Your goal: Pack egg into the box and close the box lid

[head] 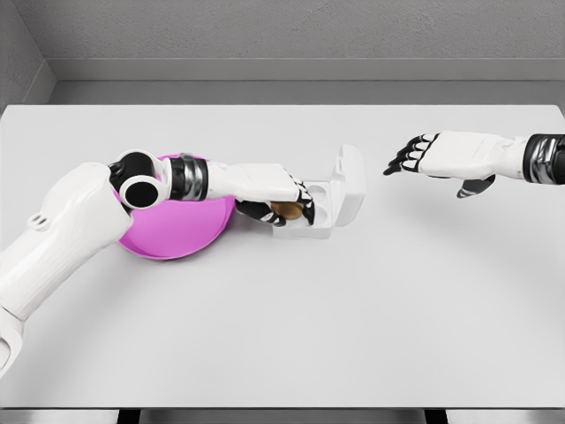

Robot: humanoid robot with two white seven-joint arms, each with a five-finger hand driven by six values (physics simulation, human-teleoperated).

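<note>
A small white box (328, 205) stands at the table's middle with its lid (350, 173) raised upright at the back right. My left hand (284, 205) reaches from the left over the box's near-left cell, its fingers curled around a brown egg (285, 211) held at the box's left edge. Whether the egg rests in the cell or hangs just above it I cannot tell. My right hand (422, 157) hovers to the right of the lid, fingers spread and pointing left, holding nothing and apart from the box.
A magenta bowl (181, 231) lies left of the box, partly covered by my left forearm. The white table (291, 336) stretches wide in front; a grey wall runs behind its far edge.
</note>
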